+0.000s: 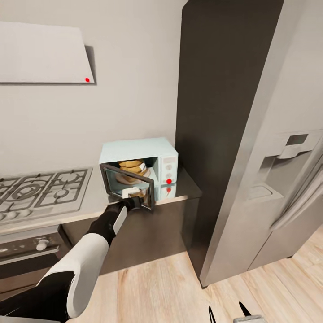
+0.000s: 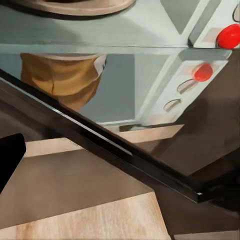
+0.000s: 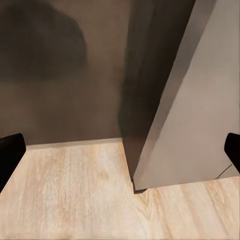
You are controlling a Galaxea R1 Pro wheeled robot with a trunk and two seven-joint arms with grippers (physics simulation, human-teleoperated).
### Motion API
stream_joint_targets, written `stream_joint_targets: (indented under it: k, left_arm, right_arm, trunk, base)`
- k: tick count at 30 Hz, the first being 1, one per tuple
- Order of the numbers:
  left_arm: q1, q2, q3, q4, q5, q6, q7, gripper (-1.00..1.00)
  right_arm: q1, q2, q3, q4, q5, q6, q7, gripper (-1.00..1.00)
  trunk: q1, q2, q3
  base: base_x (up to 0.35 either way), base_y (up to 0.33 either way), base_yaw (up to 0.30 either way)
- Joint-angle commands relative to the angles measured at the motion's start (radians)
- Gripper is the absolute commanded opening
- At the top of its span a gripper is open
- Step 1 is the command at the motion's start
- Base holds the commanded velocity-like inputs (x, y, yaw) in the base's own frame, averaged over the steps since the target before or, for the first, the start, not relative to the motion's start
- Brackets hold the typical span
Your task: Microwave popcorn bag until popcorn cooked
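Observation:
The pale blue microwave (image 1: pixel 134 150) stands on the grey countertop (image 1: pixel 185 187), its dark-framed glass door (image 1: pixel 130 185) swung partly open. Inside sits the tan popcorn bag (image 1: pixel 130 165); the kernels are hidden. My left gripper (image 1: pixel 134 202) is at the door's lower free edge, open. In the left wrist view one dark finger (image 2: pixel 10 155) shows beside the door's edge (image 2: pixel 125 155), with the bag (image 2: pixel 65 80) behind the glass and the red light (image 2: pixel 229 35) on the knob panel. My right gripper (image 1: pixel 227 313) hangs low over the floor, open, its fingers (image 3: pixel 10 150) far apart.
A gas hob (image 1: pixel 40 193) lies left of the microwave, above a dark oven with a white knob (image 1: pixel 41 244). A tall dark panel (image 1: pixel 215 89) and a steel fridge (image 1: pixel 269 179) stand close on the right. Wooden floor (image 1: pixel 170 287) lies in front of the cabinets.

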Motion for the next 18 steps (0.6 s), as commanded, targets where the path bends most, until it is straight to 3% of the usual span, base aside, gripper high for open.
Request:
stream_joint_targets:
  k: [1,7,14,18]
  left_arm:
    - [0.000,-0.001,0.005,-0.002,0.003,0.005,0.001,1.00]
    - [0.000,-0.001,0.005,-0.002,0.002,-0.002,-0.001,1.00]
    - [0.000,-0.001,0.006,-0.002,0.002,-0.002,-0.001,1.00]
    - [0.003,-0.001,0.006,-0.002,0.002,-0.017,-0.001,1.00]
  right_arm:
    - [0.000,0.000,0.013,0.003,0.011,0.000,-0.008,1.00]
    - [0.001,-0.004,0.122,0.016,0.013,0.000,-0.009,1.00]
    - [0.001,-0.004,0.135,0.028,0.011,0.001,-0.007,1.00]
    - [0.000,-0.003,0.135,0.042,0.009,0.001,-0.007,1.00]
  trunk:
    - [0.001,-0.002,-0.002]
    - [0.001,-0.002,-0.002]
    - [0.001,-0.002,-0.002]
    - [0.001,-0.002,-0.002]
  base:
    - [0.023,-0.021,-0.002]
    - [0.013,-0.003,0.000]
    - [0.287,0.000,0.000]
    - [0.083,0.000,0.000]
